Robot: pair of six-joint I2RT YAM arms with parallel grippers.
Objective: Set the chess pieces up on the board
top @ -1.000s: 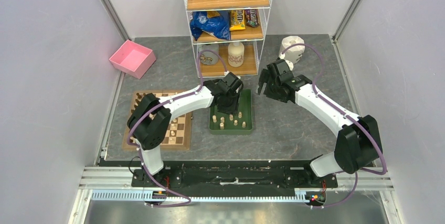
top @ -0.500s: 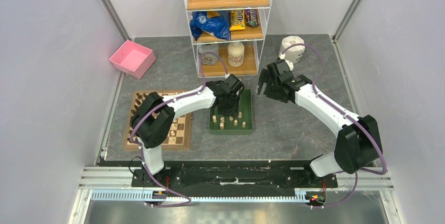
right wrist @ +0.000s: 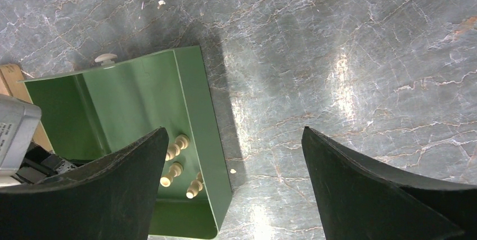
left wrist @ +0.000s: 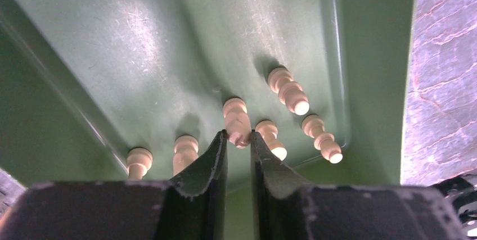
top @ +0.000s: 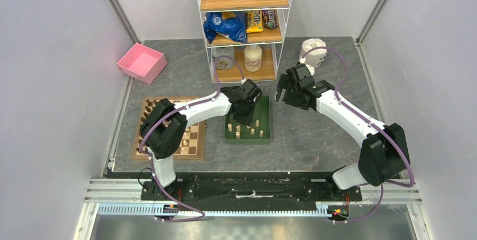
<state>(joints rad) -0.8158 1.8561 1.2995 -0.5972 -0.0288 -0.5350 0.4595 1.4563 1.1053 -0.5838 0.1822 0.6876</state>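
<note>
My left gripper (left wrist: 239, 137) reaches down into the green tray (left wrist: 371, 54), its jaws shut on the head of a standing cream chess piece (left wrist: 236, 117). Several more cream chess pieces (left wrist: 288, 89) stand around it in the tray's near corner. From above, the left gripper (top: 246, 117) hangs over the tray (top: 265, 117), and the board (top: 194, 141) lies to the left with dark pieces (top: 148, 105) along its far edge, partly hidden by the arm. My right gripper (right wrist: 233, 133) is open over the bare table right of the tray (right wrist: 191, 88), holding nothing.
A wire shelf (top: 244, 21) with snacks and bottles stands behind the tray. A pink bin (top: 142, 62) sits at the back left and a white roll (top: 313, 51) at the back right. Walls close in both sides.
The left jaws have narrowed onto the cream piece in the tray. The left wrist dropped a little earlier. The right arm has stayed where it was.
</note>
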